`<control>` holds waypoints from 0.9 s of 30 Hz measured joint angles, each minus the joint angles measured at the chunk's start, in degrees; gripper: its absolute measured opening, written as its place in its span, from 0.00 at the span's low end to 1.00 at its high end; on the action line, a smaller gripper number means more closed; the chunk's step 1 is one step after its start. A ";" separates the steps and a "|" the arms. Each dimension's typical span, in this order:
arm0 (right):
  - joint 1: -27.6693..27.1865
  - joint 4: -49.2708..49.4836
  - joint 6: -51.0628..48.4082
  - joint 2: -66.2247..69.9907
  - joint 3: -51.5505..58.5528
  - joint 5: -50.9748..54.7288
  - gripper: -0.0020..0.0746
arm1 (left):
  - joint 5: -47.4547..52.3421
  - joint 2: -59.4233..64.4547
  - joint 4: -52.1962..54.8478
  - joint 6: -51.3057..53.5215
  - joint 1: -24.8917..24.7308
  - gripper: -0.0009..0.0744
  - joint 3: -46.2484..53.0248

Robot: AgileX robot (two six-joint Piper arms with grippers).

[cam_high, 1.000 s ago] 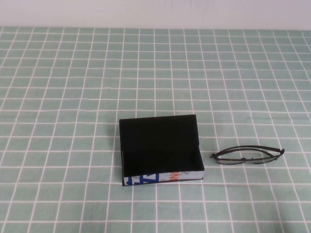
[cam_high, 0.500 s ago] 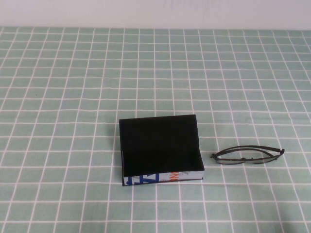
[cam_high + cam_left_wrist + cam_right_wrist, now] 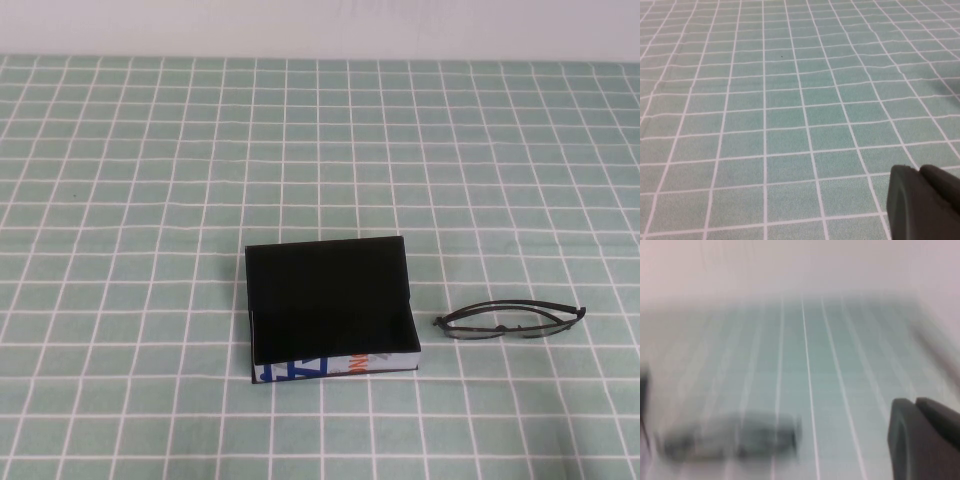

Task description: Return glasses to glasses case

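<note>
Black plastic fingertips mark the right gripper [image 3: 925, 440] at one corner of its wrist view, clenched on nothing and hanging above the cloth with a blurred dark shape, probably the glasses, lying ahead of it. Similar dark tips of the left gripper [image 3: 922, 202] show in its own wrist view over bare cloth, and they are pressed together. Neither arm reaches into the high view. On the green checked tablecloth with white grid lines [image 3: 150, 200], the rectangular black glasses case with a white printed side [image 3: 330, 310] sits toward the near edge, about midway between left and right, its hinged lid standing up at the back and its dark inside bare. Just beside it on the robot's right, apart from it, lie the thin dark wire-framed glasses with clear rectangular lenses [image 3: 508, 320], arms folded, long side roughly parallel to the near edge. By my judgement nothing of the task is done: grasping, carrying and placing all remain.
</note>
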 joint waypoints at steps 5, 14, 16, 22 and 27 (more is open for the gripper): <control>0.00 0.20 0.04 0.00 0.00 -17.65 0.01 | 0.00 0.00 0.00 0.00 0.00 0.01 0.00; 0.00 8.30 1.69 -0.09 0.00 -50.57 0.01 | 0.00 0.00 0.00 0.00 0.00 0.01 0.00; 0.00 14.82 4.06 -0.09 -2.30 -51.71 0.01 | 0.00 0.00 0.00 0.00 0.00 0.01 0.00; 0.00 34.87 -10.34 0.46 -23.88 -37.64 0.01 | 0.00 0.00 0.00 0.00 0.00 0.01 0.00; 0.00 50.56 -40.08 11.13 -45.46 -26.66 0.01 | 0.00 0.00 0.00 0.00 0.00 0.01 0.00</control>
